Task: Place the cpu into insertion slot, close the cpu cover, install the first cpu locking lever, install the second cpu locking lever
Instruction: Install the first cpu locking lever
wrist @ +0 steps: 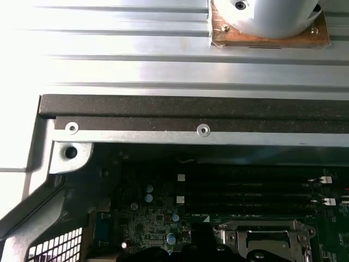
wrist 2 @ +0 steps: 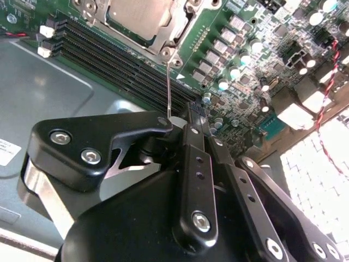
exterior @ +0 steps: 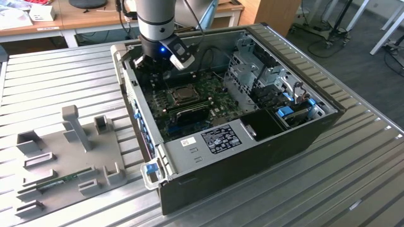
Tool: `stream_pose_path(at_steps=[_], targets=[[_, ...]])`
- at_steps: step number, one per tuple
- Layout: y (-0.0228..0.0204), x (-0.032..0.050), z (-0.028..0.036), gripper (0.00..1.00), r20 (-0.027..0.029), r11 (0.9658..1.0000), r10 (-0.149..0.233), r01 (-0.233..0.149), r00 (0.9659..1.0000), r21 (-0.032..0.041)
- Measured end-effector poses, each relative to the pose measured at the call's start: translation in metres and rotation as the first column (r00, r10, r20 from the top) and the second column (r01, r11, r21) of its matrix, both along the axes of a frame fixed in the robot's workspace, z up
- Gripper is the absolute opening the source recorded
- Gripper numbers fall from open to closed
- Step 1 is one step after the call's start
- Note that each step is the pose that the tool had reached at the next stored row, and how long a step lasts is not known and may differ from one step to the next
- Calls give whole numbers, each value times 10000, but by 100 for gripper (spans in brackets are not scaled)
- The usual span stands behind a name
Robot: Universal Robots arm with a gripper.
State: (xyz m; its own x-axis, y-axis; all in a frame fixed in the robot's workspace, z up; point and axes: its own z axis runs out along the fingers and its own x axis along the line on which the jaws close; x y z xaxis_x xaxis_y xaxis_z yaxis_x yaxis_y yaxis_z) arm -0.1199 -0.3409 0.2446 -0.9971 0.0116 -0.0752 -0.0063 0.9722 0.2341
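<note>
Against the tip of your gripper (wrist 2: 200, 130), fingers (wrist 2: 192, 144) pressed together, a thin locking lever (wrist 2: 168, 90) touches; you cannot tell whether it is pinched. Beyond, the cpu (exterior: 183, 93) lies under the cpu cover (wrist 2: 177, 30), just upper-left of the exterior view's centre.

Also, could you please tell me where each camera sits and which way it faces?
Exterior view: off the arm, above the table, looking down into the computer case; shows the arm and tool.
Second wrist view: on the arm behind the shut tool, looking along it at the cpu.
First wrist view: on the arm, looking over the case rim; shows a silver arm part.
All three share the insertion slot.
</note>
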Motion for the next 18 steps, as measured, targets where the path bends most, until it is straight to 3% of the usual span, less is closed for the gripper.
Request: stream_pose_path(at_steps=[7,18], targets=[[0,33,-3,10,1,10000,-2,2,10000,45],[-3,251,-5,10,0,10000,-3,3,10000,53]])
